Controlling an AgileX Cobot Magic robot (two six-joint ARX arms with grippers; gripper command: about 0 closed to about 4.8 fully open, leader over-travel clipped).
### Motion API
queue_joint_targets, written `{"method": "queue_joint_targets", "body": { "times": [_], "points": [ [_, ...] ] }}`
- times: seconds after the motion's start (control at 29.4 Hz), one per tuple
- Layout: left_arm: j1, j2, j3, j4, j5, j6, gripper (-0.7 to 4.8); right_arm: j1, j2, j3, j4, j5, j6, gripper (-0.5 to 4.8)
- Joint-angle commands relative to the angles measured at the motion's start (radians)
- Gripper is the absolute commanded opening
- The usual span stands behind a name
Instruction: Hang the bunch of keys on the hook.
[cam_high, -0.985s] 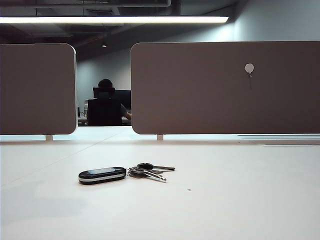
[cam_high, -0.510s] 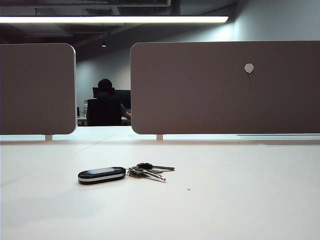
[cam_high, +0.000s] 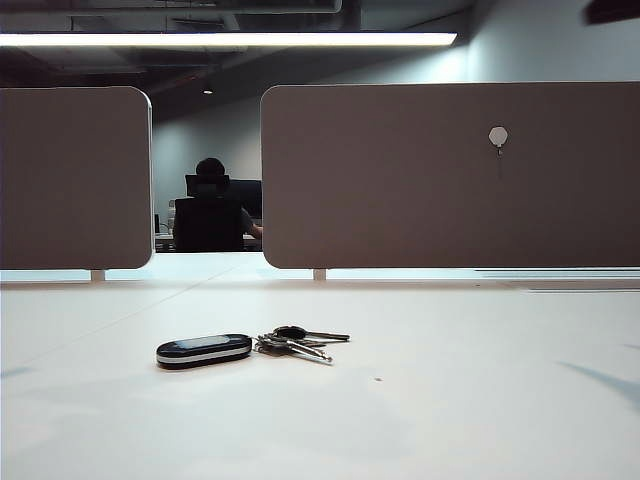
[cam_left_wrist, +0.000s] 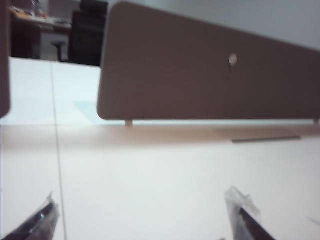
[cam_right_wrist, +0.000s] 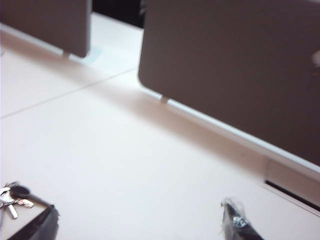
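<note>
Since the earlier exterior frames, a dark blurred shape has come into the top right corner and faint shadows have appeared on the white table (cam_high: 450, 420) at both side edges; that shape is probably part of an arm, though it is too blurred to be sure. Nothing on the table has shifted.

Lying flat near the middle of the table is the bunch of keys (cam_high: 245, 345): a few small silver and dark-headed metal keys ringed to an oblong glossy black fob with a silver rim. It is well apart from the hook (cam_high: 498, 138), a tiny pale rounded mount with a thin metal hook below it, high on the large brown upright panel (cam_high: 400, 180) at the back.

In the left wrist view the left gripper (cam_left_wrist: 145, 215) hangs over bare table with its jaws spread wide and nothing between them. The right gripper (cam_right_wrist: 140, 220) is likewise spread wide and empty, with the keys just beside one fingertip.

As for progress, I judge the task barely begun: the keys are ungrasped, so picking up, carrying and hanging all remain.
</note>
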Motion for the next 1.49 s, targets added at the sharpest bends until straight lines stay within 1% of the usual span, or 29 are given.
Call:
{"method": "queue_joint_targets", "body": {
  "times": [0.03,0.17,0.27,0.37,0.44,0.58,0.75,0.85,0.95,0.99,1.09,1.22,1.39,1.49],
  "points": [
    [-0.043,0.114,0.051,0.006,-0.017,0.085,4.79,0.094,0.159,0.077,0.018,0.053,-0.033,4.23],
    [-0.077,0.239,0.105,0.006,-0.041,0.093,4.79,0.225,0.358,0.177,0.018,0.103,-0.101,4.22],
    [-0.08,0.324,0.146,-0.007,-0.041,0.094,4.79,0.296,0.491,0.251,0.017,0.103,-0.165,4.22],
    [-0.08,0.396,0.183,-0.03,-0.041,0.094,4.79,0.355,0.619,0.319,0.019,0.148,-0.216,4.22],
    [-0.08,0.436,0.203,-0.042,-0.041,0.094,4.79,0.374,0.706,0.361,0.019,0.157,-0.235,4.22],
    [-0.08,0.504,0.225,-0.047,-0.041,0.094,4.79,0.395,0.869,0.427,0.037,0.112,-0.238,4.21],
    [-0.08,0.529,0.224,-0.07,-0.042,0.095,4.79,0.418,1.018,0.467,0.072,0.129,-0.265,4.21],
    [-0.08,0.529,0.224,-0.087,-0.045,0.095,4.79,0.423,1.09,0.476,0.088,0.135,-0.321,4.21],
    [-0.079,0.529,0.224,-0.102,-0.043,0.136,4.79,0.432,1.148,0.476,0.097,0.158,-0.406,4.18],
    [-0.079,0.529,0.224,-0.105,-0.045,0.137,4.79,0.433,1.168,0.476,0.098,0.166,-0.431,4.18],
    [-0.079,0.529,0.224,-0.105,-0.045,0.137,4.79,0.443,1.219,0.476,0.101,0.204,-0.488,4.18],
    [-0.079,0.529,0.224,-0.109,-0.045,0.136,4.79,0.454,1.268,0.476,0.177,0.283,-0.499,4.18],
    [-0.079,0.529,0.224,-0.136,-0.045,0.136,4.79,0.454,1.274,0.476,0.271,0.289,-0.499,4.18],
    [-0.079,0.529,0.224,-0.148,-0.044,0.136,4.79,0.453,1.274,0.476,0.295,0.288,-0.5,4.17]
  ]
}}
